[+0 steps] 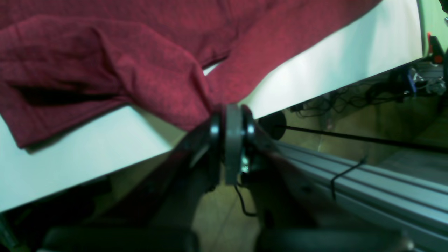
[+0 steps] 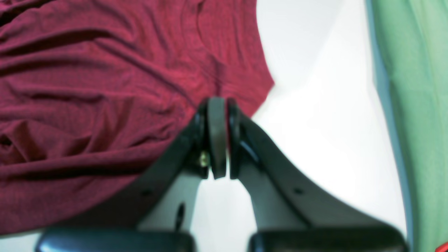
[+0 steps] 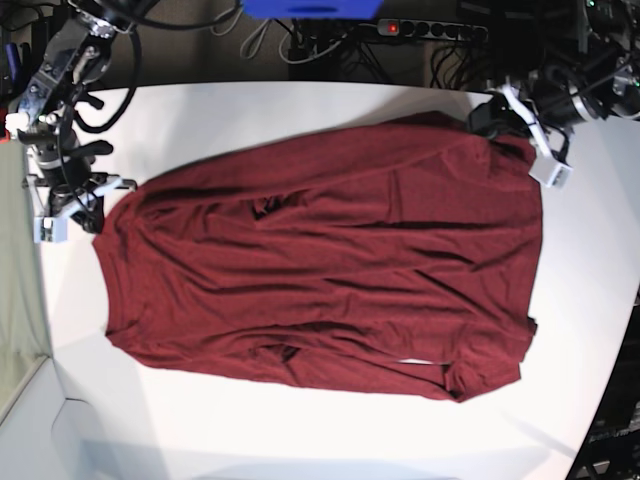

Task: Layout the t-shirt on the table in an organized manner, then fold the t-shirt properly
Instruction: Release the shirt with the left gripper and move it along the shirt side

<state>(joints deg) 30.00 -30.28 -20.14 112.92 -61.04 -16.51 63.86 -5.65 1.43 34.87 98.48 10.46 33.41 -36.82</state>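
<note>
The dark maroon t-shirt (image 3: 320, 260) lies spread wide across the white table (image 3: 300, 110), with wrinkles and a bunched fold near its front right corner. My left gripper (image 3: 497, 118) is shut on the t-shirt at the garment's far right corner, close to the table's back edge. In the left wrist view the left gripper (image 1: 231, 109) pinches the t-shirt (image 1: 105, 63) right at the table (image 1: 70, 150) edge. My right gripper (image 3: 97, 207) is shut on the shirt's left edge. The right wrist view shows the right gripper (image 2: 219, 102) closed on the t-shirt (image 2: 87, 87) hem above the table (image 2: 315, 105).
A power strip (image 3: 430, 30) and tangled cables lie behind the table's far edge, beside a blue object (image 3: 310, 8). An aluminium rail (image 1: 367, 182) runs below the table edge near the left arm. A green surface (image 2: 413, 105) borders the table by the right arm.
</note>
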